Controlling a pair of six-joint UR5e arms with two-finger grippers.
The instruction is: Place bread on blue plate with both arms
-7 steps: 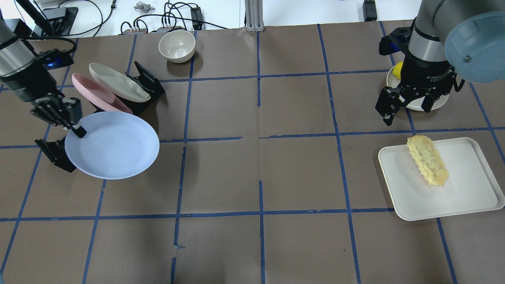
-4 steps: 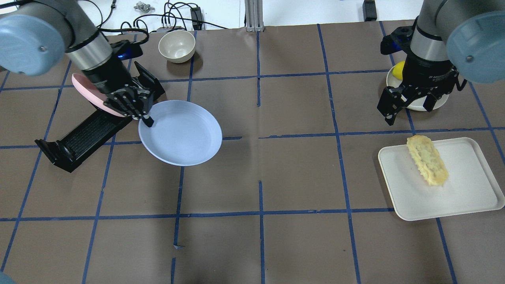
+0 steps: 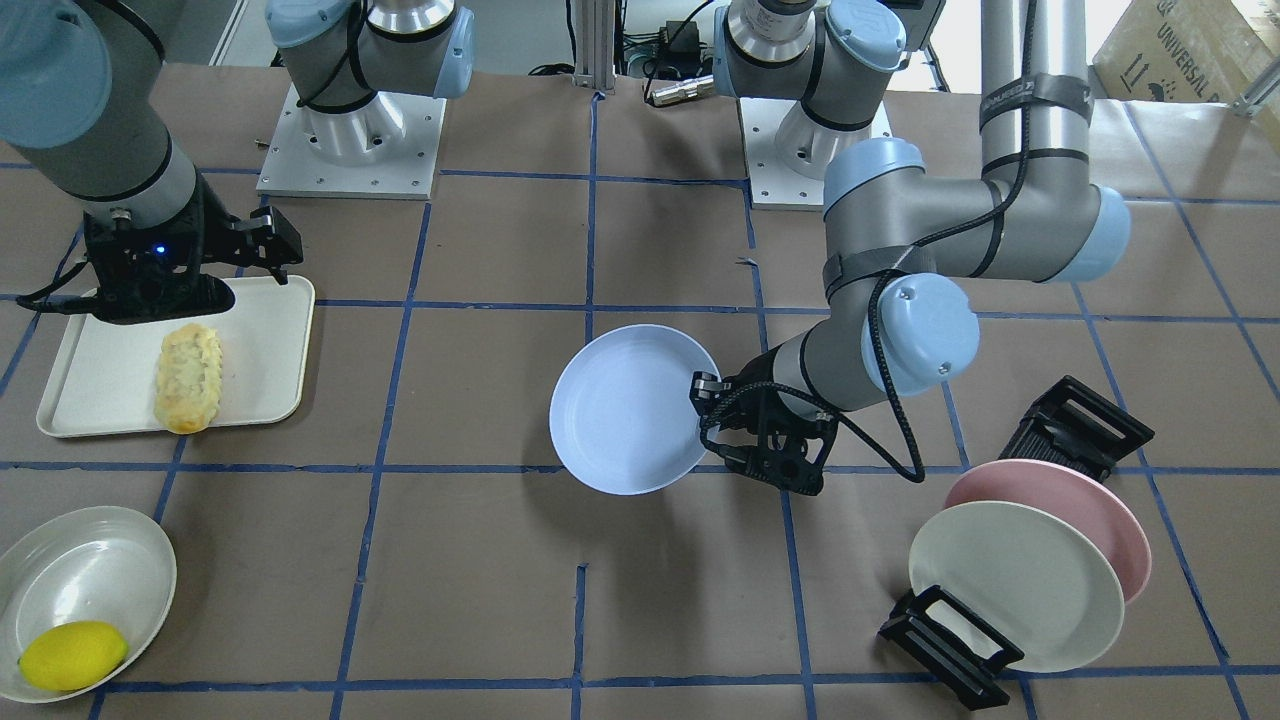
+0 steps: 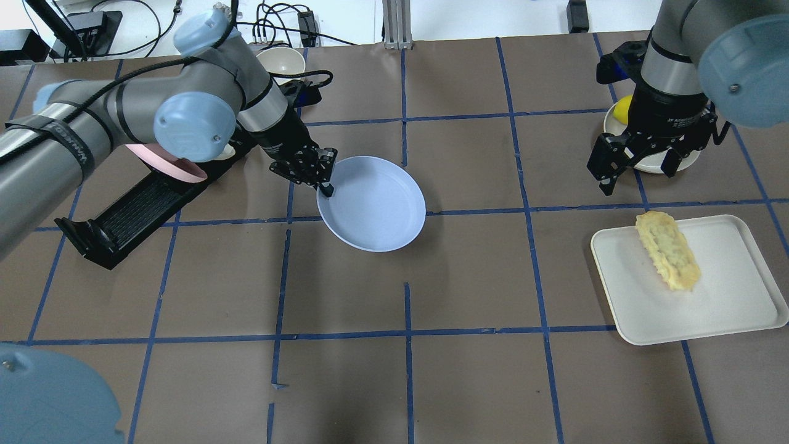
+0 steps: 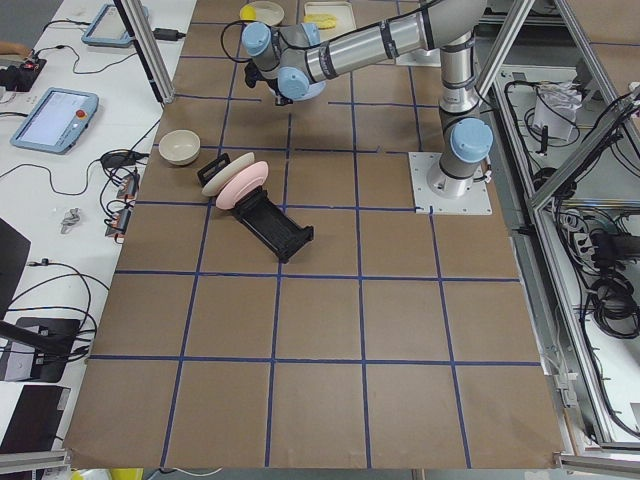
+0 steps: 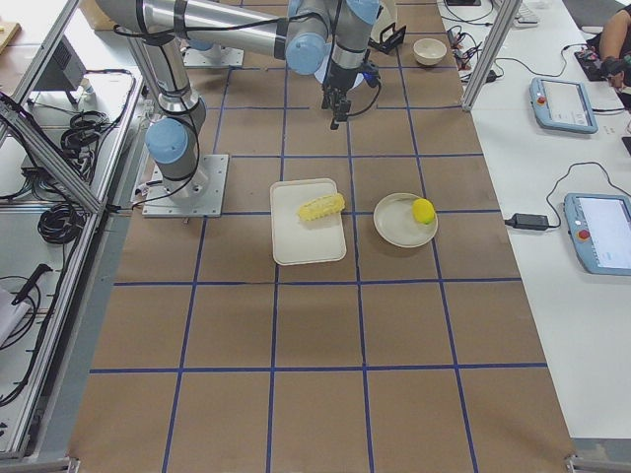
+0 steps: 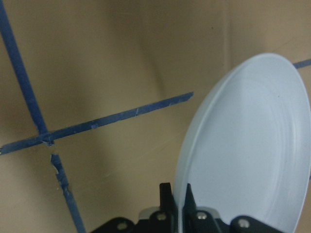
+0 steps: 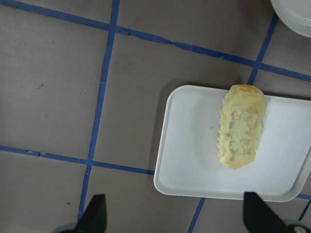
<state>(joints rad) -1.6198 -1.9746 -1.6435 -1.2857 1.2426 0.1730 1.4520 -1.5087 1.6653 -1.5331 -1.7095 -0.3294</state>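
My left gripper (image 4: pixel 325 185) is shut on the far-left rim of the blue plate (image 4: pixel 376 206), holding it just above the table's middle. The plate also shows in the front view (image 3: pixel 620 415) and fills the left wrist view (image 7: pixel 252 155), its rim pinched between the fingers (image 7: pixel 166 196). The bread (image 4: pixel 669 259) lies on a white tray (image 4: pixel 727 308) at the right, also seen in the front view (image 3: pixel 187 378) and the right wrist view (image 8: pixel 241 133). My right gripper (image 4: pixel 638 169) is open and empty, hovering just beyond the tray's far edge.
A black rack (image 4: pixel 123 216) at the left holds a pink plate (image 3: pixel 1085 500) and a cream plate (image 3: pixel 1020 585). A lemon (image 3: pixel 72 655) sits in a cream dish (image 3: pixel 95 560) beyond the tray. A small bowl (image 4: pixel 285 57) stands at the back, partly behind the left arm.
My left arm has carried the blue plate from the rack at the left over to the table's middle. The right gripper and the bread have hardly moved.
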